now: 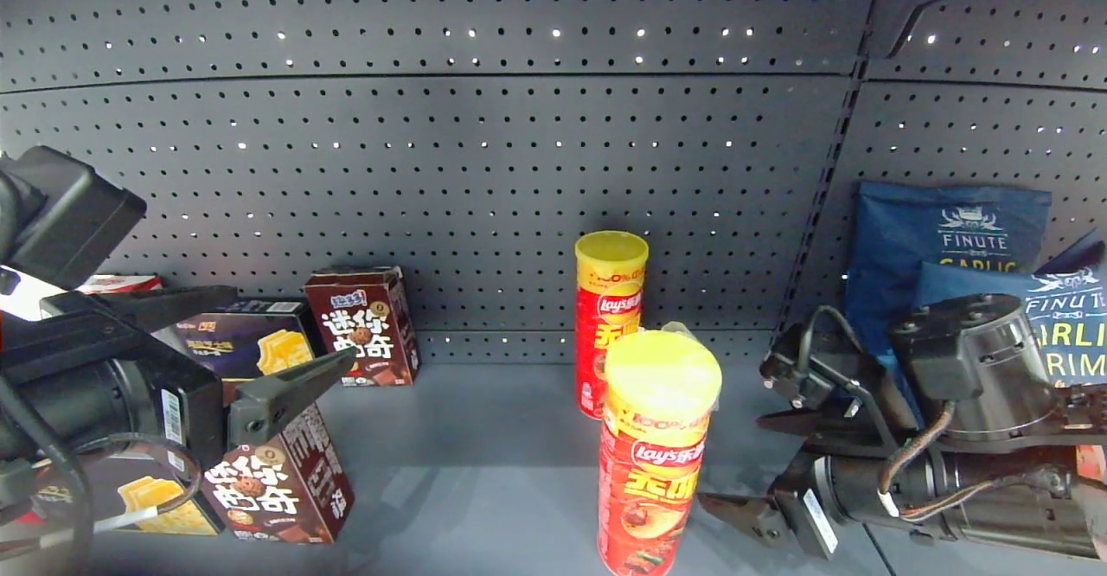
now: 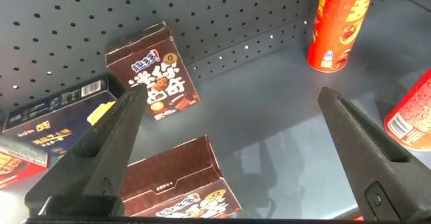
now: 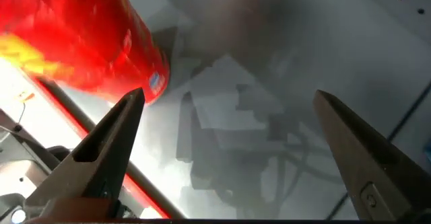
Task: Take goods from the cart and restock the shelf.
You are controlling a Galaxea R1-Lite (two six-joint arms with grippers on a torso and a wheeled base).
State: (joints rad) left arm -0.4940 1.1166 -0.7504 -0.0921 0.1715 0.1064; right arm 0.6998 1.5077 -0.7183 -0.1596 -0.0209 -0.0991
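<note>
Two red chip cans with yellow lids stand on the grey shelf (image 1: 484, 438): one at the back (image 1: 611, 325), one nearer the front (image 1: 657, 464). My right gripper (image 1: 732, 462) is open just right of the front can, with nothing between its fingers. In the right wrist view the gripper (image 3: 229, 99) hangs over the shelf floor, the can (image 3: 81, 42) off to one side. My left gripper (image 1: 292, 325) is open above a brown cookie box (image 1: 285, 481). The left wrist view shows this gripper (image 2: 232, 96) spread over that box (image 2: 182, 187), with a second cookie box (image 2: 158, 72) against the back panel.
A dark box with a yellow cracker picture (image 1: 251, 342) lies at the back left. Blue snack bags (image 1: 943, 247) lean in the neighbouring bay on the right, behind my right arm. The perforated back panel (image 1: 484, 169) closes the shelf. Bare floor lies between the boxes and the cans.
</note>
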